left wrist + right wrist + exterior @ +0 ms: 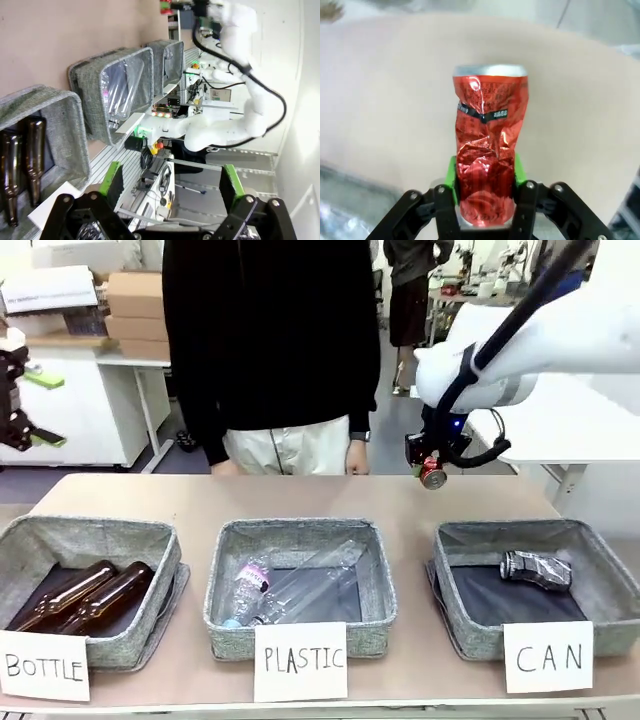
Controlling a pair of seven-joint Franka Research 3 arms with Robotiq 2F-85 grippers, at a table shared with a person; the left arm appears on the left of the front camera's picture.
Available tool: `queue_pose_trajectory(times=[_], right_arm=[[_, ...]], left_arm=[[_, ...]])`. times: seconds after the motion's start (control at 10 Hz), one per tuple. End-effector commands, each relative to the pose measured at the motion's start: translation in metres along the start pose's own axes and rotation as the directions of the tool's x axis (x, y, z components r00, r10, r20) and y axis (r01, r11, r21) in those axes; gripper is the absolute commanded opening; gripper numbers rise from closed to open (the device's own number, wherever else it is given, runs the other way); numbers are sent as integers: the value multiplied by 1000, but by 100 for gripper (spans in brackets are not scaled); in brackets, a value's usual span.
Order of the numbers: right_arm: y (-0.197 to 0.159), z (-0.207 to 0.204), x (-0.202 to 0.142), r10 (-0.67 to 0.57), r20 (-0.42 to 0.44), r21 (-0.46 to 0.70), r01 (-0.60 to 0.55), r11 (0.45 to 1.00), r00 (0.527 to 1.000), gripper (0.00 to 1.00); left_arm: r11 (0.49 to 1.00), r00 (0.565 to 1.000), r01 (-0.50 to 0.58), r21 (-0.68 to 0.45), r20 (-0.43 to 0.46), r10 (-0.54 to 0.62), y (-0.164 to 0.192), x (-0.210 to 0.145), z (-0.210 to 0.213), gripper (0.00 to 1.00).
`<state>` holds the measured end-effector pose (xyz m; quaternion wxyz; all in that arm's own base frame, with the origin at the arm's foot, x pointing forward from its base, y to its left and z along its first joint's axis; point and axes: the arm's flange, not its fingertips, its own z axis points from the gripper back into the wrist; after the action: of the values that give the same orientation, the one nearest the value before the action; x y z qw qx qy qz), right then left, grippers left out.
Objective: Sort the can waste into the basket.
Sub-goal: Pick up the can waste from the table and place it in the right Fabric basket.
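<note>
Tan table (300,495); crumpled red can (487,160) in right jaws, pinched; left jaws wide apart.

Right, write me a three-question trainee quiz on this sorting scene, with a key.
1. True or false: the right gripper has its jaws shut on the red can.
2. What already lies in the CAN basket? A) brown bottles B) a dark dented can C) a clear plastic bottle
3. Fill in: the left gripper has its jaws ____ and holds nothing.

Key: 1 true; 2 B; 3 open.
</note>
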<state>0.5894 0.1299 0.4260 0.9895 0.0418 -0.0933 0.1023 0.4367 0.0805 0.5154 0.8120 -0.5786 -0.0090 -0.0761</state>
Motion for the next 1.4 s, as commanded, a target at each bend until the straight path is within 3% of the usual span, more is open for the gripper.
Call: queue_pose_trajectory(times=[0.0,0.1,0.2,0.4,0.9,1.0,1.1,1.3], right_arm=[[-27,69,-116,156,-38,105,-151,983,987,0],[-42,85,-167,244,-72,145,-232,962,967,0],[-54,90,-196,263,-77,210,-243,947,962,0],[-67,76,-233,305,-84,331,-262,906,949,0],[-74,69,-239,340,-49,356,-301,885,939,0],[-76,69,-236,321,-31,372,-287,883,947,86],[-76,69,-236,325,-36,371,-289,883,945,100],[-77,69,-234,322,-30,374,-288,881,946,100]], left_arm=[[1000,1000,-8,8,-1,8,-2,-1,1,100],[1000,1000,-8,8,-1,8,-2,-1,1,100],[1000,1000,-8,8,-1,8,-2,-1,1,100],[1000,1000,-8,8,-1,8,-2,-1,1,100],[1000,1000,-8,8,-1,8,-2,-1,1,100],[1000,1000,-8,8,-1,8,-2,-1,1,100],[1000,1000,-8,8,-1,8,-2,-1,1,100],[1000,1000,-8,8,-1,8,-2,-1,1,100]])
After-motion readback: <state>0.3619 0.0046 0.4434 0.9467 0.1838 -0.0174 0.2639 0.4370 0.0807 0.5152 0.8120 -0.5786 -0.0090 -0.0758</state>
